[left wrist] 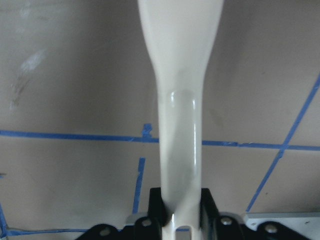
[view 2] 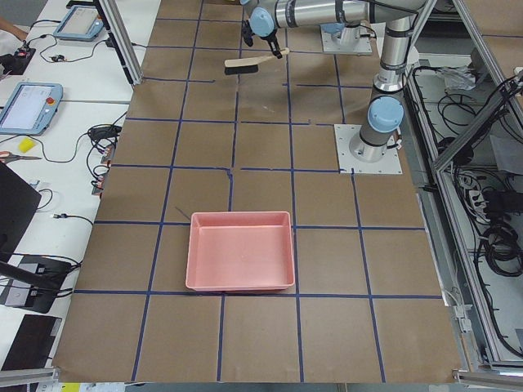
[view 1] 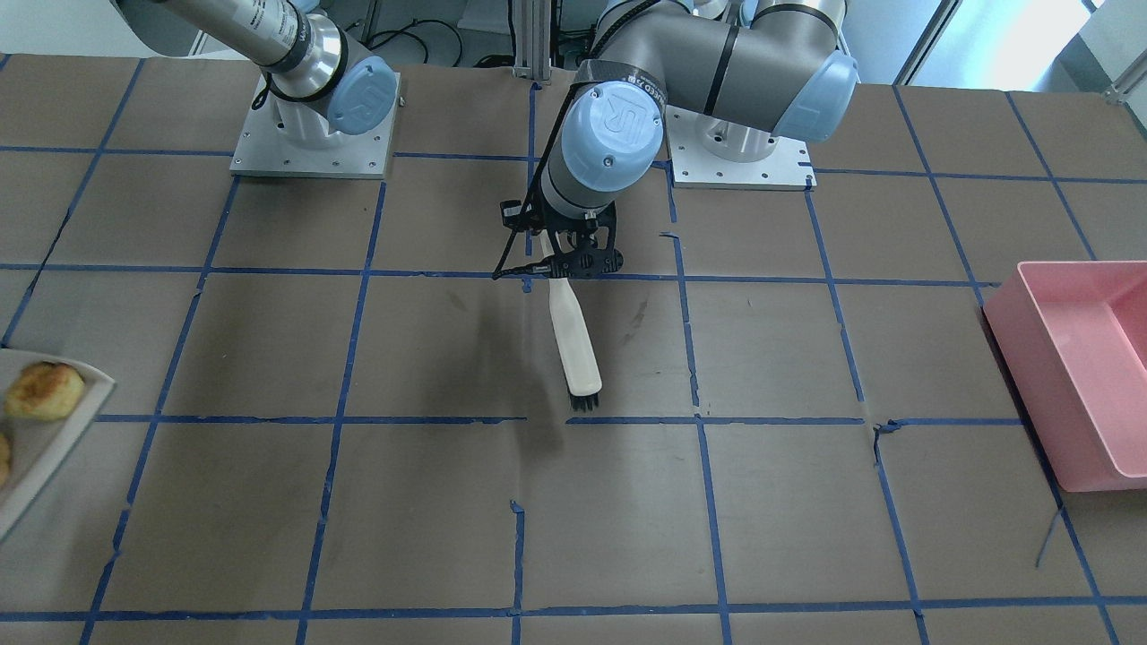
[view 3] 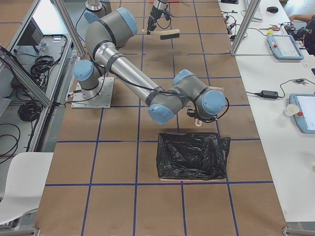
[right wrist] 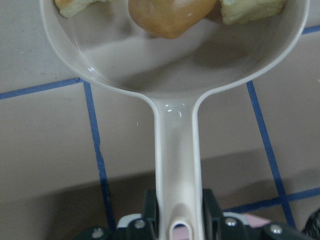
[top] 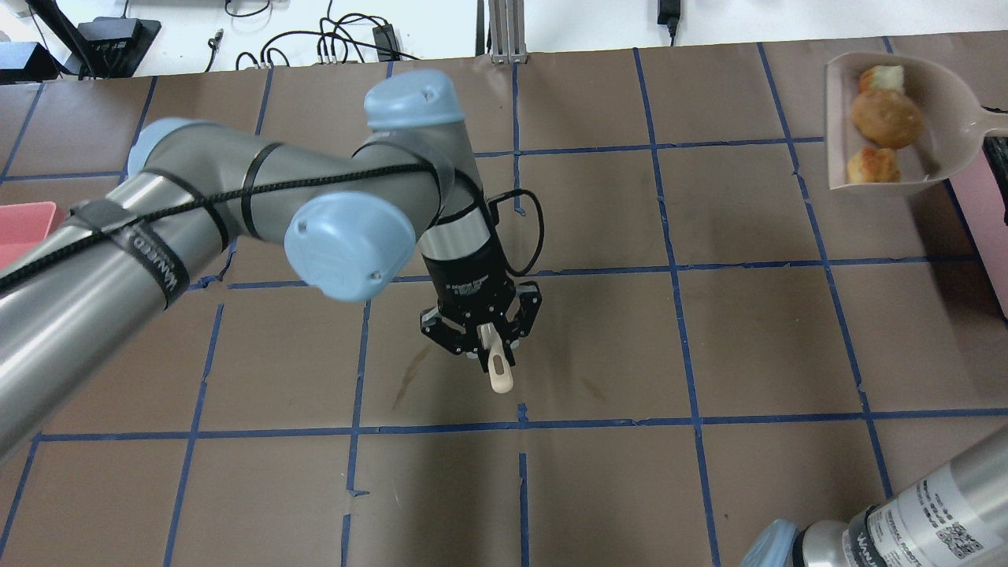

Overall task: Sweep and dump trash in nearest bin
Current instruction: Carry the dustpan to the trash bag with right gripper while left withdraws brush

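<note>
Right end effector (right wrist: 180,222) clenched on dustpan (right wrist: 175,67) handle. Left end effector (top: 480,335) clenched on brush (view 1: 573,340) handle.

Lump (top: 880,118) and two chunks (top: 880,77) loose in pan, lump between chunks.

Likely light. Lump round, may roll; chunks spongy, soft.

No direct grasp needed: carry by handle, pan level until over black-lined bin (view 3: 189,155).

The open table surface (view 1: 806,520) spanned the lower half of the front-facing view and gave free passage from centre to lower right. The brush (view 1: 573,345), clamped in the left gripper (view 1: 566,264), obstructed centre frame. The pink bin (view 1: 1071,367) blocked the right edge and the dustpan (view 1: 54,439) the left edge. In the right-side view, the right arm (view 3: 133,76) reached across mid-frame, just above the black-lined bin (view 3: 192,155).
</note>
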Robot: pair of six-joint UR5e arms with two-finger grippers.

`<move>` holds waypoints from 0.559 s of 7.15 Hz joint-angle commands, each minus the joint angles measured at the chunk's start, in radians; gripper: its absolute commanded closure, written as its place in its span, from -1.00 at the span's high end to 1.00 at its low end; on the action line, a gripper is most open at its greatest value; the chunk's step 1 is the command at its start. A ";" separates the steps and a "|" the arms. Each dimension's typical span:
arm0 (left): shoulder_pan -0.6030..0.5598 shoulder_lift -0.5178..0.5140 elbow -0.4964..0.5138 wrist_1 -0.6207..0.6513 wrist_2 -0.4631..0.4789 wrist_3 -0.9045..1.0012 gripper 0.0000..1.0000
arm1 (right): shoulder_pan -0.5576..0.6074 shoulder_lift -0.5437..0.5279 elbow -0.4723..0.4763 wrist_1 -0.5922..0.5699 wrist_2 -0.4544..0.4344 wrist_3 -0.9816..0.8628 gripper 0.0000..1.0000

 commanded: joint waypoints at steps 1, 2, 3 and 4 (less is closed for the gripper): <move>-0.091 0.041 -0.179 0.178 -0.004 -0.090 -0.95 | -0.187 -0.038 -0.028 0.056 -0.011 0.001 -1.00; -0.140 0.044 -0.175 0.179 -0.012 -0.130 -0.94 | -0.264 -0.032 -0.044 0.048 -0.029 0.000 -1.00; -0.149 0.040 -0.184 0.170 -0.041 -0.173 -0.93 | -0.287 -0.012 -0.064 -0.038 -0.070 0.000 -1.00; -0.157 0.041 -0.179 0.162 -0.068 -0.170 -0.92 | -0.316 0.012 -0.078 -0.092 -0.107 -0.005 -1.00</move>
